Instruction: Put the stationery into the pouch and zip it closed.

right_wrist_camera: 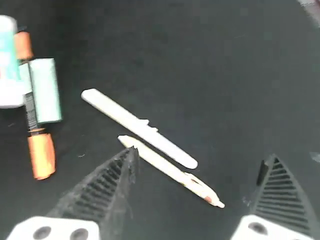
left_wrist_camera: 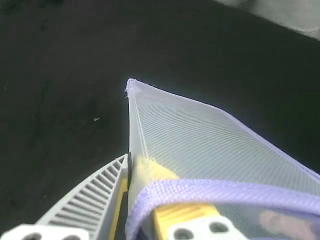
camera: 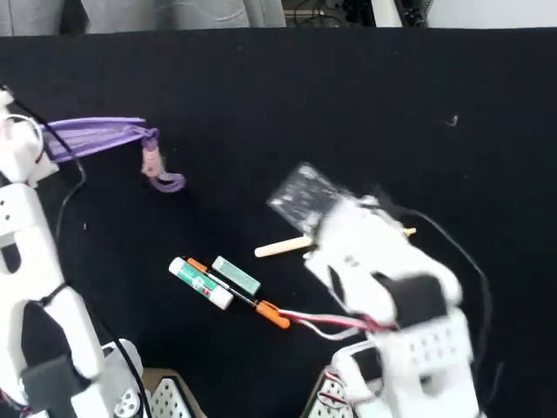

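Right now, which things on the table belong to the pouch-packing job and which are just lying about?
Job: pouch, glue stick, eraser, orange pen, cream pen, pencil.
Just lying about: black cloth, arm wires, curtain.

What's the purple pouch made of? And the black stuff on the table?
The pouch looks like thin see-through mesh, probably plastic or nylon: a fine grid shows, and yellow parts show through it. Its purple edge band looks like woven fabric tape. The table cover looks like matte black cloth, with no shine, though that is less sure.
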